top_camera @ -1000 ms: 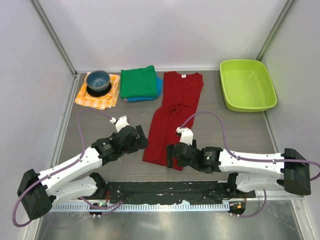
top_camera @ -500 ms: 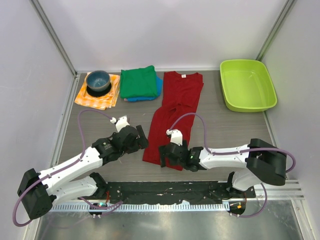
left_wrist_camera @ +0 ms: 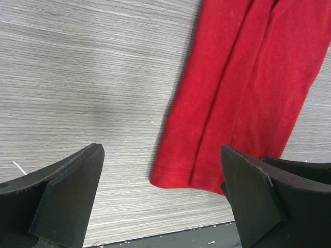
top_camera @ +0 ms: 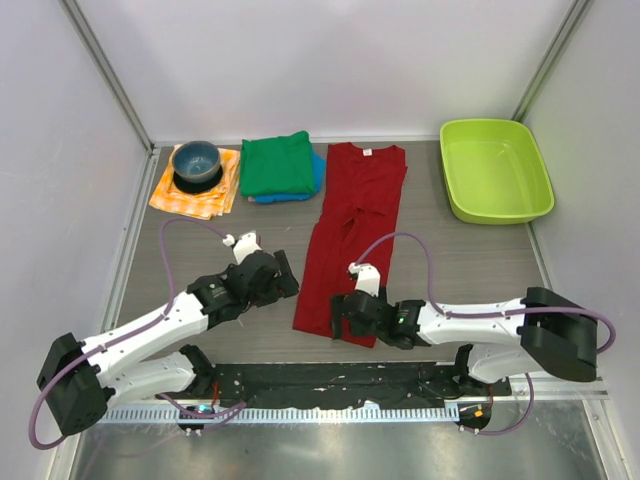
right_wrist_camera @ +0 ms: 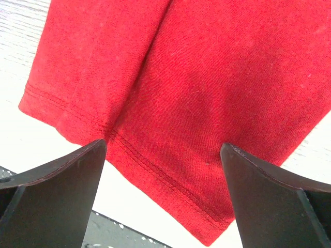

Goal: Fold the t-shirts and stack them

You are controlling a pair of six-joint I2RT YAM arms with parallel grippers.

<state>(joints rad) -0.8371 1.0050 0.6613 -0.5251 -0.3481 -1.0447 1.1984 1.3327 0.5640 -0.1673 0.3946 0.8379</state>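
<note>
Two grippers are in play, and both stand wide open with nothing in them. The left gripper [left_wrist_camera: 160, 194] hangs low over the near-left hem corner of the dark red cotton t-shirt [top_camera: 355, 215], with bare wood-grain counter [top_camera: 450, 260] filling the left half of its span. The right gripper [right_wrist_camera: 163, 191] sits squarely on the right part of that hem, stitching showing between its fingers. The shirt lies as a long narrow strip down the middle of the counter, collar at the far end and hem toward the arm bases, its sides apparently already turned in. Beyond it to the left, the folded bright green t-shirt [top_camera: 277, 163] rests on the folded blue t-shirt [top_camera: 318, 172], a stack in waiting. By my reading, this is the straightening before the crosswise fold of the last shirt. The next move calls for the right gripper to keep sliding the hem to the right to straighten it. The risk is catching only the top layer.
</note>
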